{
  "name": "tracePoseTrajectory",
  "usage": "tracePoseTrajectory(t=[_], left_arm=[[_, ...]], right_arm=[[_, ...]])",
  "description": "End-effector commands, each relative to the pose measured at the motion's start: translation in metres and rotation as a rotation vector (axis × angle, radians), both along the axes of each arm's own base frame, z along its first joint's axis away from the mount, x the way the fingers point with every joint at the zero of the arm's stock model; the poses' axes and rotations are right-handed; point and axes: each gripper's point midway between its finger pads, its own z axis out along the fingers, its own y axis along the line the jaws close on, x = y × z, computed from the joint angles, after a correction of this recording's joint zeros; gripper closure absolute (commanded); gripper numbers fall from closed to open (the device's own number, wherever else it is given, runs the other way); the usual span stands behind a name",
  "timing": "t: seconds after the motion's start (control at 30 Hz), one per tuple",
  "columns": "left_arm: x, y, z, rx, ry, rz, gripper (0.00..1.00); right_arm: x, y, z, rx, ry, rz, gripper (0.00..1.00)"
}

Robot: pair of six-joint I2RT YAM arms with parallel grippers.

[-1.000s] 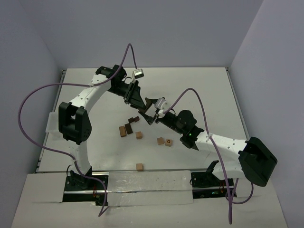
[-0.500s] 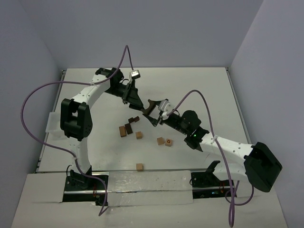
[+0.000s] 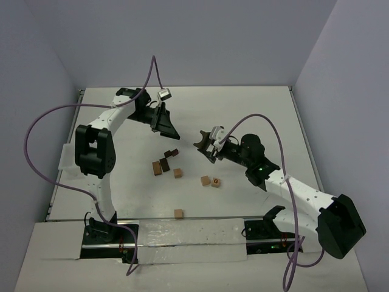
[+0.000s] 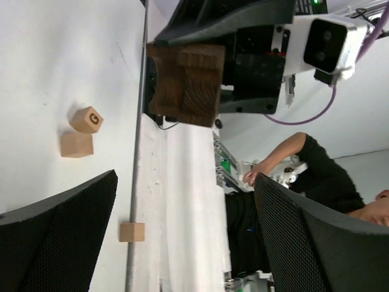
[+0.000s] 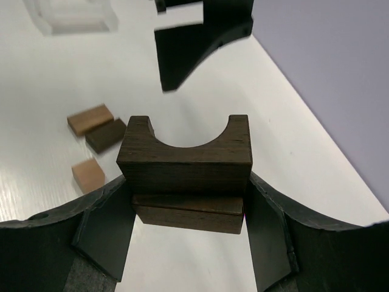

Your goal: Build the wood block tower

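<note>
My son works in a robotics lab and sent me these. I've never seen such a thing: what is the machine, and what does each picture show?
Two robot arms are bolted to a white table. One picture looks down from above; the other two come from a camera on each wrist. Small wooden blocks lie scattered on the table, including a G block. The left hand is open and empty. The right hand grips a dark arch-shaped block with a flat dark piece beneath.

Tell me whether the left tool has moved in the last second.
Yes. The left tool has drawn back leftward and up the view, farther from the lettered block, which stays put.
</note>
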Motion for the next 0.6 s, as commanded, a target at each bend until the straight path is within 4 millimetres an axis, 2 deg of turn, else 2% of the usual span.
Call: tracePoseTrajectory(t=[0.0, 0.27, 0.37, 0.4, 0.47, 0.5, 0.53, 0.57], left_arm=[[0.004, -0.004, 0.023, -0.162, -0.056, 0.008, 0.01], [0.011, -0.011, -0.015, -0.08, -0.133, -0.029, 0.01], [0.017, -0.015, -0.036, -0.022, -0.148, -0.049, 0.01], [0.023, -0.018, -0.048, 0.029, -0.159, -0.047, 0.01], [0.033, -0.02, -0.057, 0.142, -0.153, 0.012, 0.01], [0.047, -0.02, -0.072, 0.206, -0.225, 0.072, 0.01], [0.059, -0.02, -0.086, 0.244, -0.295, 0.117, 0.01], [0.063, -0.019, -0.088, 0.262, -0.323, 0.136, 0.01]], right_arm=[[-0.003, -0.013, -0.007, -0.081, -0.013, 0.05, 1.0], [-0.002, -0.03, -0.052, -0.251, 0.075, 0.129, 1.0], [-0.003, -0.036, -0.078, -0.34, 0.157, 0.165, 1.0], [-0.004, -0.038, -0.089, -0.386, 0.194, 0.187, 1.0], [-0.005, -0.042, -0.107, -0.463, 0.255, 0.223, 1.0], [-0.005, -0.044, -0.113, -0.494, 0.276, 0.237, 1.0], [-0.002, -0.044, -0.113, -0.506, 0.274, 0.238, 1.0], [0.002, -0.045, -0.113, -0.522, 0.279, 0.235, 1.0]])
